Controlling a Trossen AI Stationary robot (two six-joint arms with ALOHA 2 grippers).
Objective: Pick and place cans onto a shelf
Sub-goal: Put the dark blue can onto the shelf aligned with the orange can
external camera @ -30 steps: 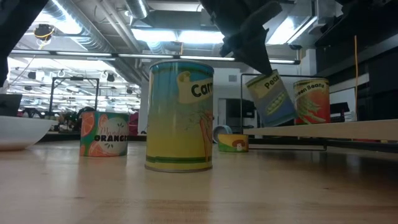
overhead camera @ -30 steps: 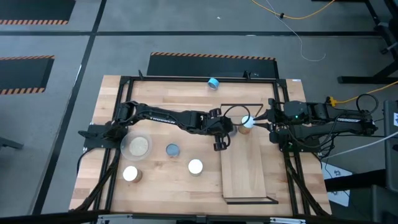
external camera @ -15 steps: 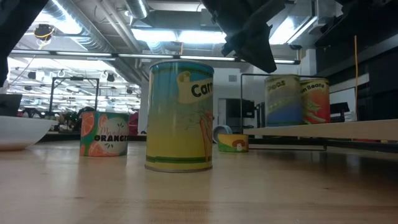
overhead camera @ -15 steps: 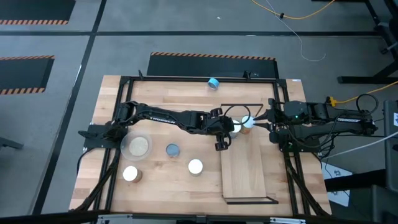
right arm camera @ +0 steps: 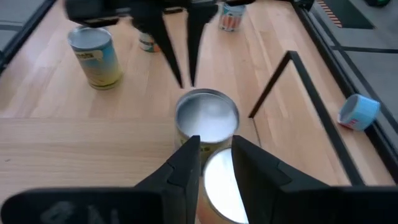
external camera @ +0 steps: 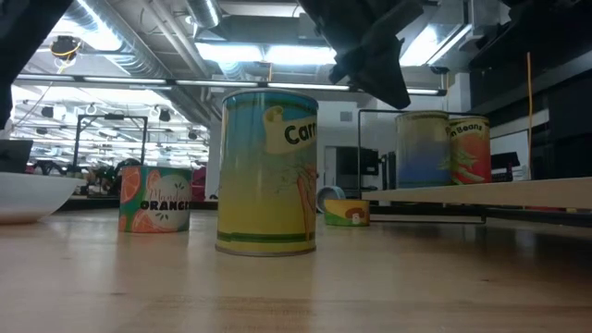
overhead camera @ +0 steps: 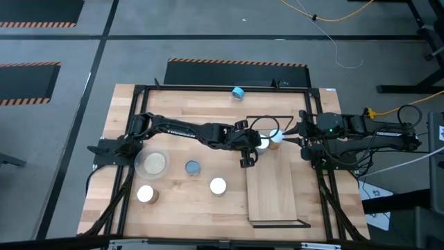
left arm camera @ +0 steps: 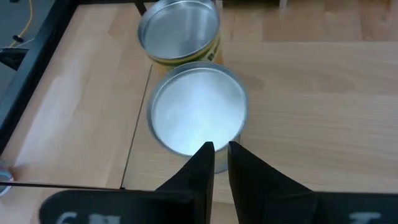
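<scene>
Hovering above the pale wood-board shelf (overhead camera: 273, 189) w/ black metal frame, left gripper (left arm camera: 216, 151) had its fingers only a narrow gap apart, gripping nothing, over a silver-topped peas can (left arm camera: 198, 115) standing upright on the shelf's far end. Right gripper (right arm camera: 216, 155) was part open above the green-beans can (external camera: 470, 149) touching it. Carrot can (external camera: 266, 172) & orange can (external camera: 154, 198) stood on the plank table (overhead camera: 180, 208).

Wood-plank tabletop (overhead camera: 180, 104) carries the shelf (overhead camera: 277, 194), a pale board with black end frames. Two cans (overhead camera: 270, 139) stand touching at the shelf's far end. Beside the shelf, on the tabletop: carrot can (overhead camera: 218, 186), blue-grey-topped can (overhead camera: 192, 167), clear dish (overhead camera: 153, 163), tan-sided can (overhead camera: 146, 194). A blue can (overhead camera: 238, 92) lies well beyond the shelf.
</scene>
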